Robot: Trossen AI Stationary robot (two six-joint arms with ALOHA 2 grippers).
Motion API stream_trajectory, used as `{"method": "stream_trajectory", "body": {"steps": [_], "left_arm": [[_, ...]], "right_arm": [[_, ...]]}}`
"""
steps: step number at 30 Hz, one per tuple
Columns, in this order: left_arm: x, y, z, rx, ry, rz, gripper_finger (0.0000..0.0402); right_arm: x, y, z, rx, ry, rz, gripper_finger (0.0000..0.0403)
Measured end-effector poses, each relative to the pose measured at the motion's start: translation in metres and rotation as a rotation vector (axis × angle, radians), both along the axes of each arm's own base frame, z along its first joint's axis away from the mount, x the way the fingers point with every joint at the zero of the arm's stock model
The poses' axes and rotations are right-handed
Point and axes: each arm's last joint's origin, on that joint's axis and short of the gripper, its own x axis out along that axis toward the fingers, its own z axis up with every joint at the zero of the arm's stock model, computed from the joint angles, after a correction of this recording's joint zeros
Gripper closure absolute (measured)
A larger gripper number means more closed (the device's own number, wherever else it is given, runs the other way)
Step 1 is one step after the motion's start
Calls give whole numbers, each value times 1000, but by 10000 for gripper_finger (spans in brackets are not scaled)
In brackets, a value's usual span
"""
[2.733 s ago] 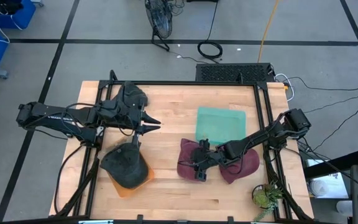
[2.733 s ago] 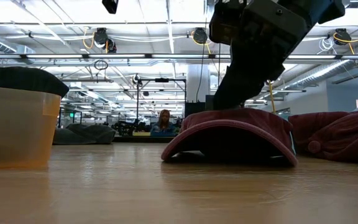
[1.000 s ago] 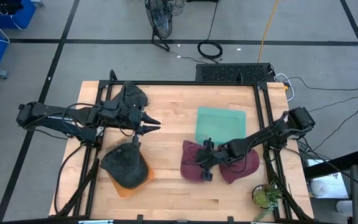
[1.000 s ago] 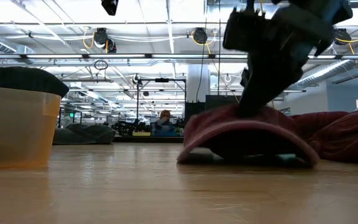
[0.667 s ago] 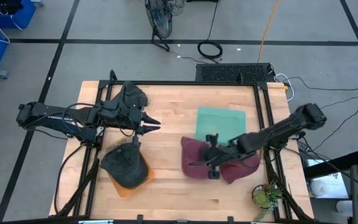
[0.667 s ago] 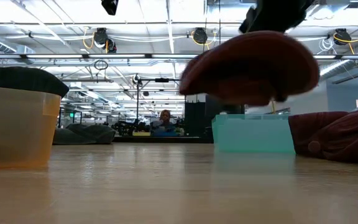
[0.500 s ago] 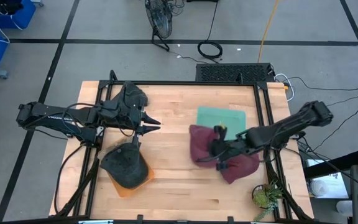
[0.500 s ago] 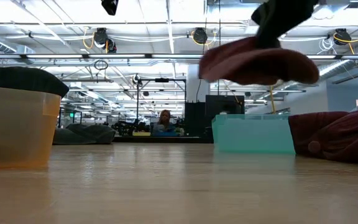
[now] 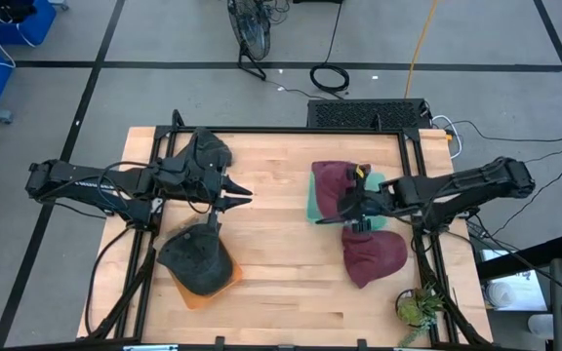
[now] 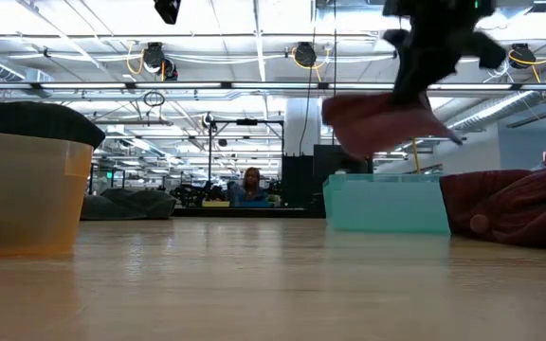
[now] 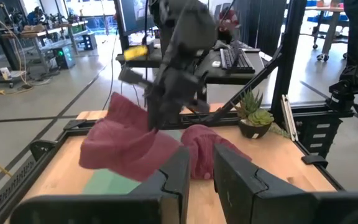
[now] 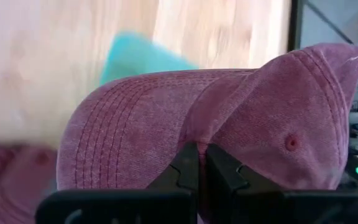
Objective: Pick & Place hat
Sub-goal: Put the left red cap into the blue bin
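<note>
A maroon hat [image 9: 330, 183] hangs in the air over the teal bin [image 9: 376, 181], with my right gripper [image 9: 344, 209] shut on it. The low view shows the hat [image 10: 379, 121] well above the bin [image 10: 387, 205]. A second maroon hat [image 9: 374, 255] lies on the table near the right edge. A dark grey hat [image 9: 195, 259] sits on top of an orange bin [image 10: 17, 189] at the near left. My left gripper [image 9: 236, 194] hovers left of centre, open and holding nothing. My right gripper pinches the maroon hat between its two fingers where the stitched brim meets the crown [image 12: 194, 134]. The fingers slant down from the table's right side. The hat is lifted clear and hangs tilted below them, over the teal bin.
A small potted plant [image 9: 418, 308] stands at the near right corner. The black frame rails [image 9: 413, 166] run along the table's left and right sides. Bare wood lies between the two bins [image 9: 271, 244].
My right gripper has risen and gone toward the table's far edge and a little to the right, rolling its wrist. The maroon hat, which lay on the table beside the other maroon hat, has come up clear and now hangs over the teal bin.
</note>
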Motion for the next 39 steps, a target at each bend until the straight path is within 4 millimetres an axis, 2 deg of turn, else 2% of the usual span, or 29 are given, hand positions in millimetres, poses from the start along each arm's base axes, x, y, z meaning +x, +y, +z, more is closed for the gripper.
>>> {"method": "stream_trajectory", "body": {"steps": [7,14,27,39], "left_arm": [[0,0,-1,-1,8,0,330],[0,0,-1,0,7,0,330],[0,0,-1,-3,7,0,330],[0,0,-1,-3,7,0,330]], "right_arm": [[-6,-15,-38,-72,95,4,399],[-9,-16,-60,-68,78,-1,399],[-10,-16,-61,-29,39,-64,396],[-12,-15,-62,41,37,-80,329]]}}
